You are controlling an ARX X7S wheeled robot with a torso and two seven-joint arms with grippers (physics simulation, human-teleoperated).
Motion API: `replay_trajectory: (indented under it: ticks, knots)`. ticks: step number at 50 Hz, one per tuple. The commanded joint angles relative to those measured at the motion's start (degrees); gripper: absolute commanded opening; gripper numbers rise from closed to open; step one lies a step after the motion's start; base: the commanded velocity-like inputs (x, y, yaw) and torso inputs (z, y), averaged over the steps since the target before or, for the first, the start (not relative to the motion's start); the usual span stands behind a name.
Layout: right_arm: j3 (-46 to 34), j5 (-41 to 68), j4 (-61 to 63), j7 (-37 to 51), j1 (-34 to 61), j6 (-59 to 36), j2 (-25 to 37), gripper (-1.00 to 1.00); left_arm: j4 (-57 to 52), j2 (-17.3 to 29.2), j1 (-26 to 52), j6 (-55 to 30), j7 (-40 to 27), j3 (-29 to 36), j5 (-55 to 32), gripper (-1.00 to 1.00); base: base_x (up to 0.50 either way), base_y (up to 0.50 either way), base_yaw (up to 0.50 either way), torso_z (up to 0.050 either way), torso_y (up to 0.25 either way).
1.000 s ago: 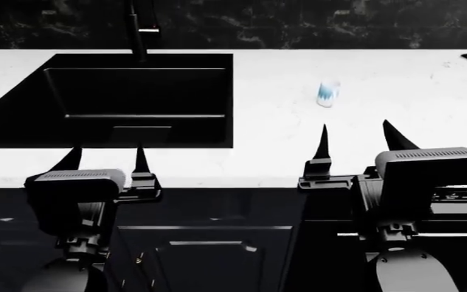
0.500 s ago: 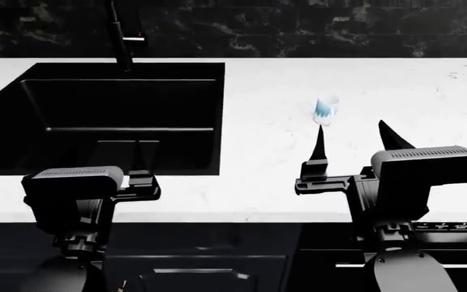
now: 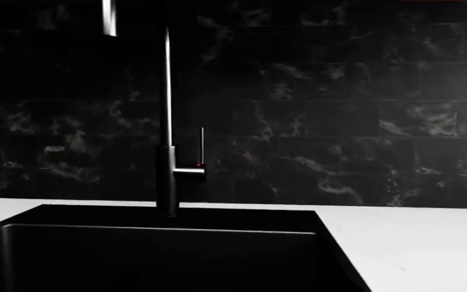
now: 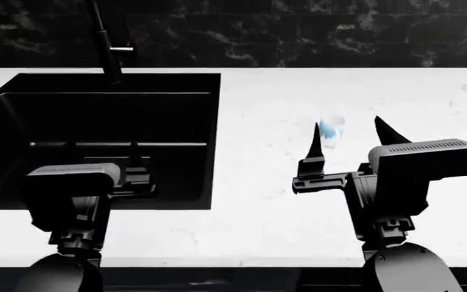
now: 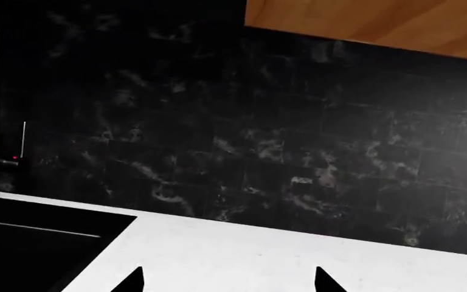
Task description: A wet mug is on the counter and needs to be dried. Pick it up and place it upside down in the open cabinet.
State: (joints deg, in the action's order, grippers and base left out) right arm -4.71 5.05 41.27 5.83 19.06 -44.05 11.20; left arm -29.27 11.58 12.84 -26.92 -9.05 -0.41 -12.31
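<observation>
Right gripper [image 4: 349, 135] hangs over the counter [image 4: 258, 201] with its two pointed black fingers spread wide and nothing between them — released. In the head view the mug [image 4: 331, 129] shows just past the inner fingertip, partly hidden by it, standing on the white worktop to the right of the sink [image 4: 95, 140]. It reads as a small pale shape with a light-blue band; its long axis looks roughly upright, but it is too small and blurred to tell which way the handle or the mouth faces. The right wrist view shows two fingertips [image 5: 132, 281] at the frame's edge, the counter and the dark marbled backsplash [image 5: 258, 152], with a strip of wooden cabinet [image 5: 379, 24] above; the mug does not show there.

Left gripper [image 4: 104, 158] sits over the black sink, its dark fingers hard to separate from the basin — I cannot tell whether it is parted or closed. The faucet [image 3: 167, 152] rises behind the sink's far rim.
</observation>
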Motion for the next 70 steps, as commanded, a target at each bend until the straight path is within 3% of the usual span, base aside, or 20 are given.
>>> replay_trajectory:
  ticks: [1,39,49,56,70]
  knots:
    - [1.28,0.73,2.77,0.52,1.32,-2.84,0.69,1.0,-1.71,0.87,0.54,-1.23,-0.95,-0.25,-0.62,1.0,0.24,-0.02,0.0,0.0,0.0]
    - [1.04,2.15,4.39,2.29,1.61,-6.71,1.13,1.0,-1.05,1.91,-0.03,-0.23,-1.97,-0.13,-1.54,1.0,0.23,-0.01,0.0,0.0,0.0]
    - [4.6,8.68,6.23,-1.35,8.77,-26.37,2.11,1.0,0.51,2.09,0.25,0.74,-1.8,0.25,-1.63,1.0,0.0,0.0,0.0,0.0,0.0]
    - [5.17,10.6,6.14,-3.35,12.55,-33.33,4.69,1.0,1.2,2.19,0.36,1.24,-1.77,0.31,-1.78,1.0,0.0,0.0,0.0,0.0,0.0]
    - [5.45,9.82,-2.06,-4.9,10.22,-26.8,7.18,1.0,1.56,2.58,-0.04,1.66,-2.08,0.39,-1.97,1.0,0.0,0.0,0.0,0.0,0.0]
